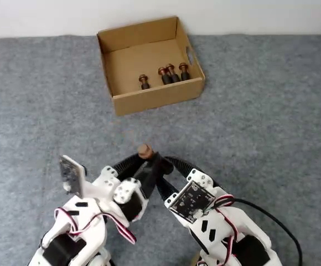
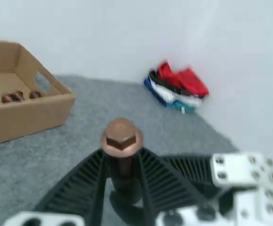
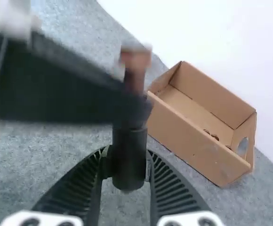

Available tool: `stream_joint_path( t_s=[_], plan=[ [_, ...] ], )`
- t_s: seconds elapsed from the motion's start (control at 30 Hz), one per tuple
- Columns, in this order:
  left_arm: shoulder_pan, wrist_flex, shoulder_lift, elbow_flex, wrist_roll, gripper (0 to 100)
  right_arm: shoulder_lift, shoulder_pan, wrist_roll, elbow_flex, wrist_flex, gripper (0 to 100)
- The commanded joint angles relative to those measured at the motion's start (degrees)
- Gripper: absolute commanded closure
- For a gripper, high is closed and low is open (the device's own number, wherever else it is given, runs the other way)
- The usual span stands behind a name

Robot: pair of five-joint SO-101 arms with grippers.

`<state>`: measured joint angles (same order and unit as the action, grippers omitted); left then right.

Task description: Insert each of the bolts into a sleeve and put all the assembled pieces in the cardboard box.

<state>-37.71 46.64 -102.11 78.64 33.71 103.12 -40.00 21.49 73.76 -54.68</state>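
Our left jaws are closed on the bolt (image 2: 121, 137) just below its head, and our right jaws are clamped round the sleeve (image 3: 128, 160). Both are held in line above the desk (image 1: 271, 111), likely so one slides into the other. The high view lets us count four finished pieces (image 1: 169, 73) in the cardboard box (image 1: 149, 102); the left wrist view catches just their heads.

left arm (image 1: 86, 208): white shell, black motor blocks, red-white-black cable looping over it
right arm (image 1: 227, 230): white shell with black cutouts; thick black cable trailing away from the cardboard box (image 1: 155, 100)
camera boards: one pale (image 1: 72, 174), one dark and square (image 1: 191, 199)
left gripper (image 2: 122, 155): black, ribbed, triangular fingers
right gripper (image 3: 127, 155): same black ribbing, white base
screws (image 2: 219, 162): small, silver, on a white bracket
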Motion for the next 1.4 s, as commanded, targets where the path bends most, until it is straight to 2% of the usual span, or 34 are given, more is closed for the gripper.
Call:
stream_joint_path(
  t_s=[0.0,0.07,0.23,0.3,0.5,0.73,0.9,0.97,1.07,1.13,1.2,1.37],
  plan=[
    [-4.75,6.77,0.18,-1.98,-4.22,99,0.48,-0.40,0.44,-1.67,1.45,99.0],
    [-4.92,9.23,0.18,-2.24,-5.54,97,0.48,-0.40,0.44,-1.67,1.45,99.0],
    [-4.75,11.16,0.44,-2.24,-7.74,77,0.48,-0.31,0.44,-1.67,1.45,99.0],
    [-3.43,12.04,0.44,-2.42,-7.74,73,0.48,-0.31,0.44,-1.67,1.45,99.0],
    [0.62,16.00,0.44,-6.64,-10.11,73,0.48,-0.31,0.44,-1.32,1.45,99.0],
    [4.66,16.09,0.44,-12.88,-12.66,73,0.48,-0.31,0.44,-0.62,1.45,99.0],
    [10.81,16.44,0.44,-15.34,-14.07,74,0.48,1.63,-0.09,0.00,1.27,99.0],
    [14.24,17.93,0.18,-15.34,-17.85,81,0.48,5.49,-2.99,0.00,1.36,99.0],
    [19.96,18.37,0.18,-14.46,-22.33,100,0.40,14.29,-10.55,-0.09,1.01,99.0],
    [23.82,18.46,0.18,-11.38,-24.00,97,0.31,20.26,-16.09,-0.09,0.84,99.0],
    [27.96,18.11,0.18,-6.37,-25.76,99,-0.31,24.84,-20.84,-0.53,-0.84,99.0],
    [34.11,15.82,0.09,6.99,-27.08,100,-10.07,27.30,-27.43,-6.68,-2.07,99.0]
  ],
)
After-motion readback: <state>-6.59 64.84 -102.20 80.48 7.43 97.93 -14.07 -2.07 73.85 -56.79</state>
